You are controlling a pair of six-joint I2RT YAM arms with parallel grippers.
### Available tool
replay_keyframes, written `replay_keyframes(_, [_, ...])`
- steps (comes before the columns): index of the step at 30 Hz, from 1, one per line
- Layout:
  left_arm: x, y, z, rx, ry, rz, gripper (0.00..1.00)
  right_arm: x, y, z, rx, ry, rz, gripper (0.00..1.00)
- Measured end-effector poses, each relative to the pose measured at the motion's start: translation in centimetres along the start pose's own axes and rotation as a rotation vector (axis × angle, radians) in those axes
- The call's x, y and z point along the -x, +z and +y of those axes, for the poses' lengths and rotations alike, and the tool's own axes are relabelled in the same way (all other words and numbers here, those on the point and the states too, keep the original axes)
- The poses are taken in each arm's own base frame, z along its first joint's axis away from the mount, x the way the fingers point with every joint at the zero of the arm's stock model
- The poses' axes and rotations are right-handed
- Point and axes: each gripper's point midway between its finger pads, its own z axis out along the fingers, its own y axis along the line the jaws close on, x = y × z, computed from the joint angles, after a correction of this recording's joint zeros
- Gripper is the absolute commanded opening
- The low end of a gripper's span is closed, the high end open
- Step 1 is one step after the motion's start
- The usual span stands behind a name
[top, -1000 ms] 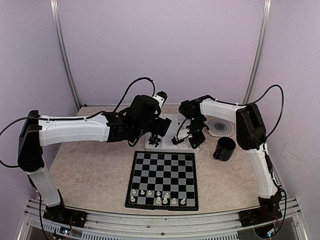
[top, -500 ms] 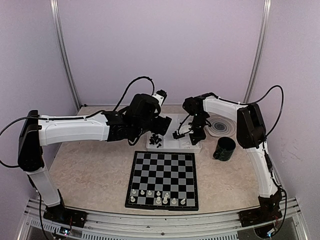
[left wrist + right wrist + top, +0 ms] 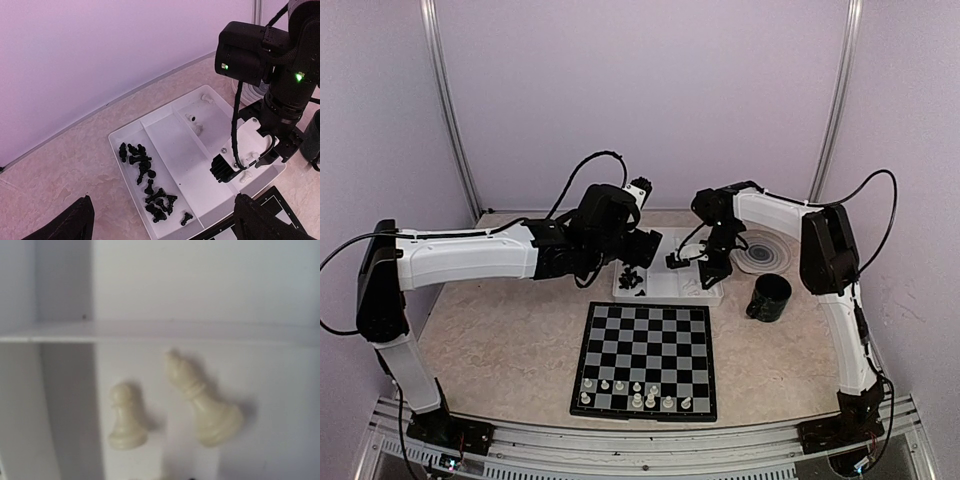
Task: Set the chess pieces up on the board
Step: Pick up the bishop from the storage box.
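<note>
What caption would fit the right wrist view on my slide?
A white pawn and a white bishop rest side by side in one tray compartment.

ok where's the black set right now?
Left wrist view: black pieces lying loose in the white tray's left compartment, just beyond the board's far edge.

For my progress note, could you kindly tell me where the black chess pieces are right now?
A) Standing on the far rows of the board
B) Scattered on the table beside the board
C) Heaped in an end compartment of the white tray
C: the black pieces lie piled in one end compartment of the white tray, while the board carries only white pieces along its near edge.
</note>
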Motion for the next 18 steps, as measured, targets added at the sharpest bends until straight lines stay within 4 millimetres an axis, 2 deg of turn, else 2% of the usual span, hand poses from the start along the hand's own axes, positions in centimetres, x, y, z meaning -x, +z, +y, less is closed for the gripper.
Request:
replay_keyframes(6, [0.1,0.0,0.0,-0.002,-0.003,0.000,0.95,0.3,0.1,-0.5,-0.024,-0.008,-0.012,0.40])
replay_keyframes(13, [0.0,0.0,-0.1,-0.005,-0.002,0.001,0.95,1.7,0.2,-1.5,-0.091,-0.073,-0.018,0.44])
replay_keyframes(18, [0.0,0.0,-0.1,-0.005,-0.002,0.002,0.95,3.2,0.4,-1.4,-0.116,-0.138,-0.021,0.46])
